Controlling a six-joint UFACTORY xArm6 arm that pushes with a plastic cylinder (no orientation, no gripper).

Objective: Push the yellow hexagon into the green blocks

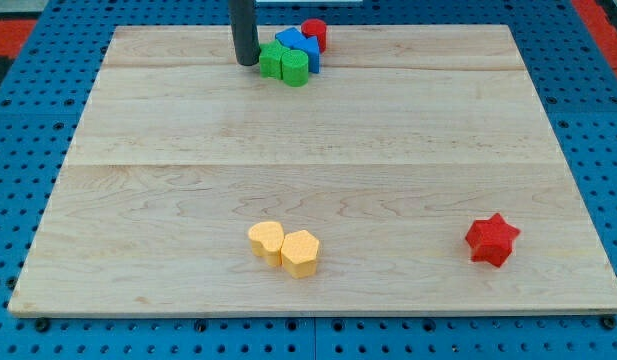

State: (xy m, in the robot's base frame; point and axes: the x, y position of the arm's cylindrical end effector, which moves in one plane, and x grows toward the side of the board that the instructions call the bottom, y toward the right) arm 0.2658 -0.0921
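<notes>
yellow hexagon (300, 253) near — my tip (247, 64) beside green blocks (285, 65)

Wooden board (168, 200) carries everything. Landmark: yellow hexagon (300, 253), near the view's bottom. Yellow heart-like block (267, 240) touches its left. Red star (491, 240) well right. Far above: green blocks (285, 65), blue blocks (298, 44), red cylinder (315, 33) clustered.

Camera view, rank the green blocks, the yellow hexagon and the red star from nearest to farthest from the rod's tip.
Measured from my tip:
1. Green blocks, just to its right, at the view's top.
2. Yellow hexagon, near the bottom, centre.
3. Red star, bottom right.
</notes>
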